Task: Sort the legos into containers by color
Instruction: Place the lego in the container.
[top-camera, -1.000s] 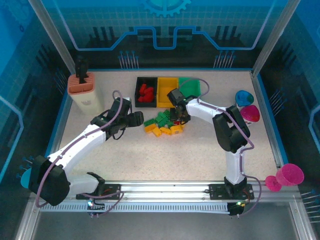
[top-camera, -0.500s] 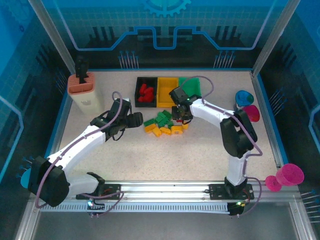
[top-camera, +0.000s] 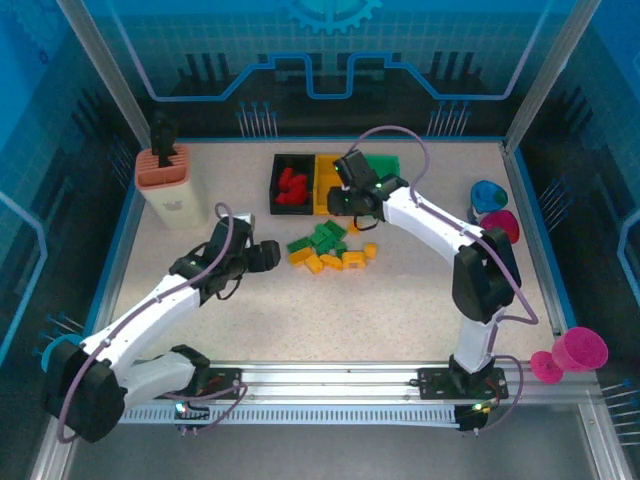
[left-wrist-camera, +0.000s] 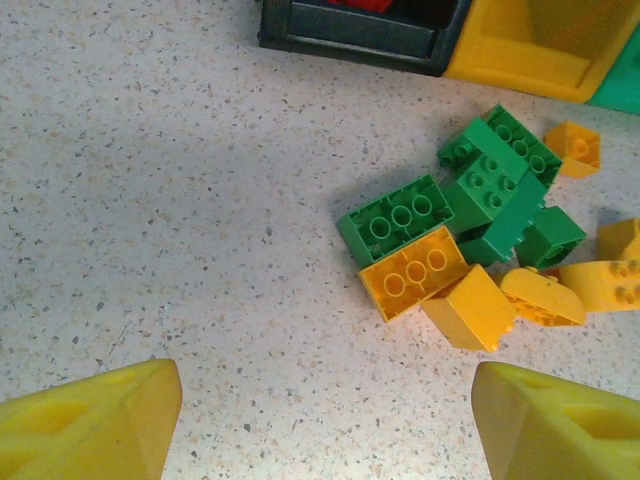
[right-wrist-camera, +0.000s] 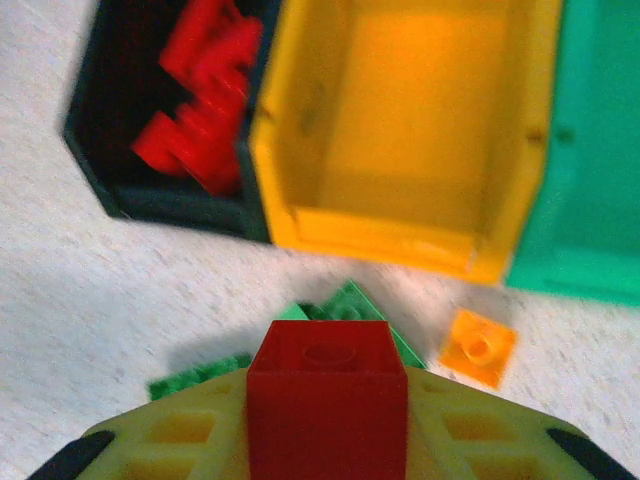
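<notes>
Right wrist view: the right gripper (right-wrist-camera: 327, 445) has its jaws clenched on a red lego (right-wrist-camera: 327, 385), held above the bench (right-wrist-camera: 90, 330) just short of the bins. The black bin (right-wrist-camera: 180, 215), with other red legos (right-wrist-camera: 205, 110) inside, sits upper left. The yellow bin (right-wrist-camera: 380, 245) is straight ahead and the green bin (right-wrist-camera: 590, 240) is at right.

Likely risk: the brick lines up with the yellow bin, so letting go without shifting left would put red in the wrong container.

Top external view: loose green and yellow legos (top-camera: 325, 248) lie mid-bench. The left gripper (top-camera: 262, 255) sits beside them, jaws released and empty.

Compared with a second ago, the right gripper has lifted off the pile toward the bins, and the left arm has drawn back slightly.
</notes>
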